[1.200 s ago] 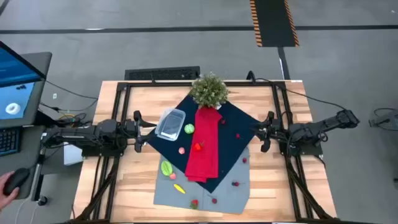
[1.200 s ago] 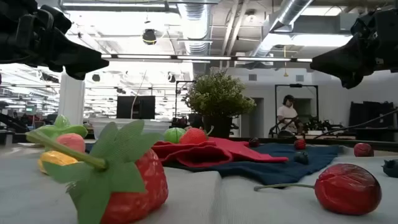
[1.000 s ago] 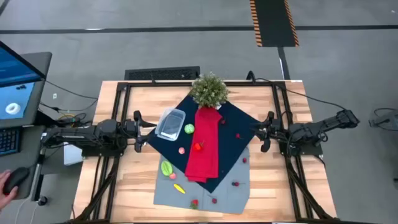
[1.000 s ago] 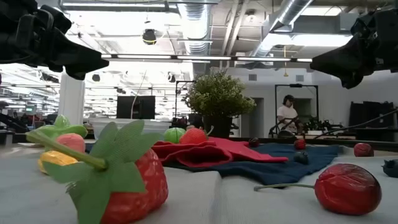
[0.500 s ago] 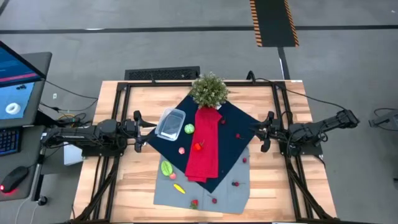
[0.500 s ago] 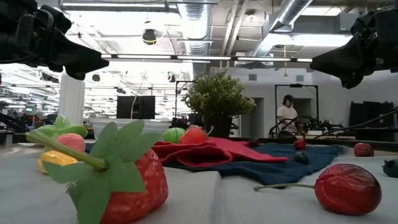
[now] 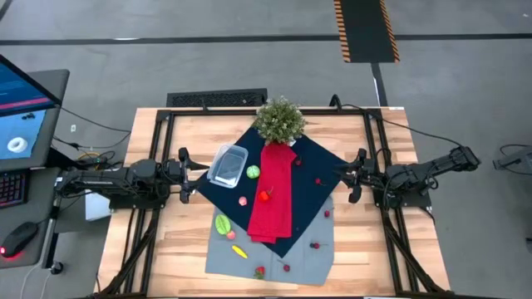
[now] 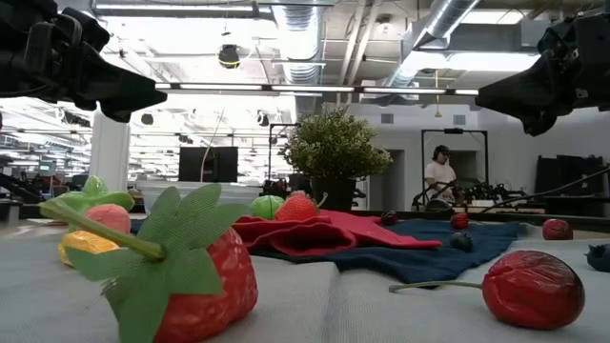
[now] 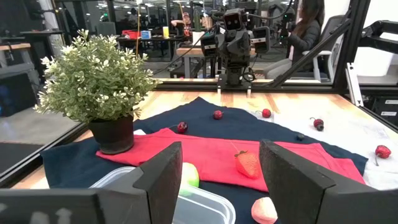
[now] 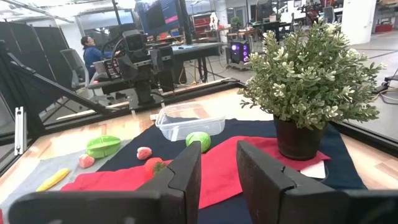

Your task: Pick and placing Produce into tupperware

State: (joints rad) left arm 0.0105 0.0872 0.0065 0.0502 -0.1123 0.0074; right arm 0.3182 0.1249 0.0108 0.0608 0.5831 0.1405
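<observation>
The clear tupperware [image 7: 229, 164] sits on a navy cloth, also in the right wrist view [image 10: 189, 121]. A green round piece [image 7: 253, 172] lies beside it. A pink piece [image 7: 243, 200] and a strawberry [image 7: 264, 196] lie nearer, the strawberry on the red cloth. A green leafy piece [image 7: 222, 223], a yellow one [image 7: 239, 252] and small red cherries [image 7: 314, 244] rest on the grey cloth. My left gripper [image 7: 184, 176] hovers open at the table's left side, my right gripper [image 7: 357, 176] open at the right side. Both are raised above the table.
A bushy potted plant [image 7: 280, 120] stands at the far end of the navy cloth. The red cloth strip [image 7: 273, 193] runs down the middle. Bare wooden table [image 7: 382, 145] lies to either side. A person [image 8: 442, 173] is far off in the room.
Both arms and the produce have kept still. A hand on the mouse beyond the table's left edge has gone from view.
</observation>
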